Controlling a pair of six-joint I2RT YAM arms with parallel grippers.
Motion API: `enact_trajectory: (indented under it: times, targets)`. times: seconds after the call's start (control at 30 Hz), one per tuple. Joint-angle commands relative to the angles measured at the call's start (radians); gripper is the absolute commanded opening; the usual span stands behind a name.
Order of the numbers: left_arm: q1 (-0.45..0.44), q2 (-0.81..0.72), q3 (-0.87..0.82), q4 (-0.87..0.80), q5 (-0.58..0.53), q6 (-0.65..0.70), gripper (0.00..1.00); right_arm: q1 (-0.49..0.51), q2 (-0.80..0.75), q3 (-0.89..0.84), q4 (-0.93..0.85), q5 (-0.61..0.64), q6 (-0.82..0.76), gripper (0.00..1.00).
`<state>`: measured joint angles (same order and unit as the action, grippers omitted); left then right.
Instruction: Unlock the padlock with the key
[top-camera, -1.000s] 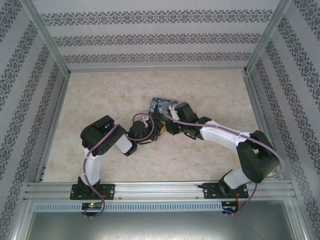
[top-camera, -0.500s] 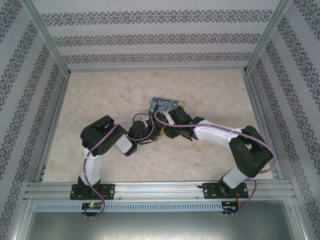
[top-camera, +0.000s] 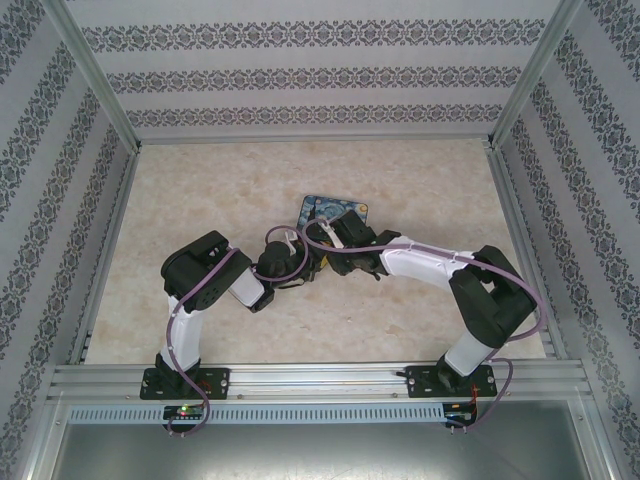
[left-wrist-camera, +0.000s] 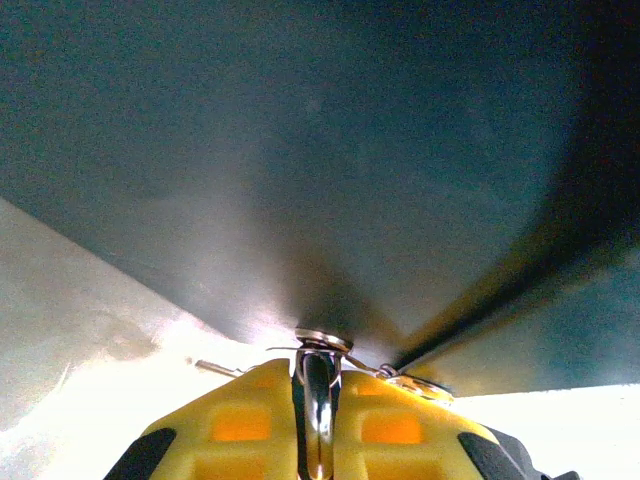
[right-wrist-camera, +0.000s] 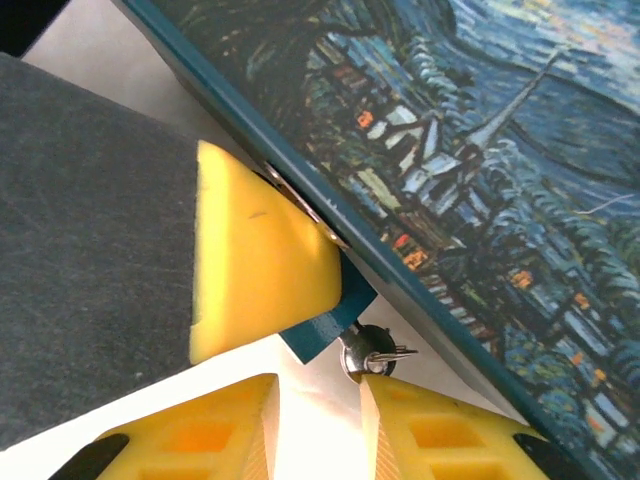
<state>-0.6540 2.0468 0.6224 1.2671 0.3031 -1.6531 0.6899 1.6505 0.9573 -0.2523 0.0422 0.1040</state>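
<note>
At the near-left edge of the tin (top-camera: 335, 208), which lies flat on the table (top-camera: 220, 190) with its painted lid up, both arms converge from either side. Left gripper (left-wrist-camera: 318, 375): its yellow fingers (right-wrist-camera: 260, 265) are pressed together, pinching a slim silvery bar that runs up between them and ends in a small round collar right against the tin's dark side wall; this bar reads as the shackle (left-wrist-camera: 318, 400) of the padlock (right-wrist-camera: 322, 332). In the right wrist view the padlock's blue body protrudes below that yellow finger, tight against the tin's wall, just beside the lid's rim. A small silvery piece with a thin pin sticking out sits at the padlock's lower end; it appears to be the key (right-wrist-camera: 376, 354), though whether it is seated in the lock cannot be told. Right gripper (right-wrist-camera: 315, 405): its two yellow fingers stand apart with bare table showing in the gap, nothing between them. The tip of one of these fingers is just beside the key; contact cannot be confirmed. The padlock's body lies just beyond the gap between those fingers.
</note>
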Motion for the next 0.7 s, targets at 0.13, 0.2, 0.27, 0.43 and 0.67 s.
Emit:
enact_trajectory:
  times: [0.13, 0.2, 0.27, 0.43, 0.67]
  targets:
    - [-0.007, 0.011, -0.018, -0.133, 0.039, -0.001, 0.00, -0.010, 0.043, 0.049, 0.026, 0.061, 0.000, 0.22]
    - [-0.007, 0.011, -0.020, -0.131, 0.040, -0.001, 0.00, -0.012, 0.046, 0.055, 0.032, 0.056, 0.008, 0.19]
    - [-0.008, 0.012, -0.022, -0.129, 0.038, -0.001, 0.00, -0.012, 0.050, 0.063, 0.034, 0.044, 0.017, 0.15]
    - [-0.007, 0.015, -0.024, -0.126, 0.038, -0.002, 0.00, -0.027, 0.056, 0.073, 0.045, -0.026, 0.066, 0.00]
    - [-0.007, 0.019, -0.022, -0.123, 0.037, -0.006, 0.00, -0.050, -0.009, 0.025, 0.069, -0.135, 0.157, 0.15]
